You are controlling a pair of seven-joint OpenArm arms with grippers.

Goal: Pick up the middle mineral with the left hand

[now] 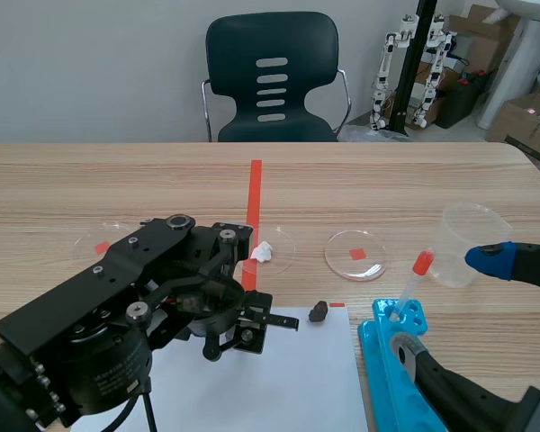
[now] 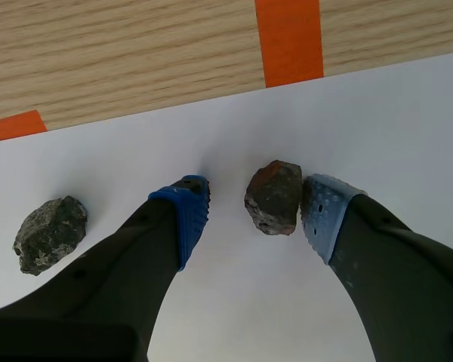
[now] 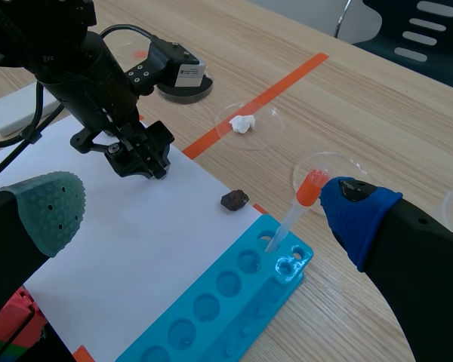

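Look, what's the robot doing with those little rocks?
The left gripper is down on the white paper, its fingers open around the reddish-brown rock. One pad is right by the rock and the other is apart from it, so nothing is picked up yet. A grey rock lies beside the gripper. The right gripper hangs open above the blue tray with the dropper.

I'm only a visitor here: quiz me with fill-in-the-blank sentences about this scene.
The reddish mineral lies between the left jaws, which stand ___.
It and the grey mineral rest on white ___.
The dropper stands in a ___ tray.
Beyond the table stands a dark ___.
Missing: open; paper; blue; chair.
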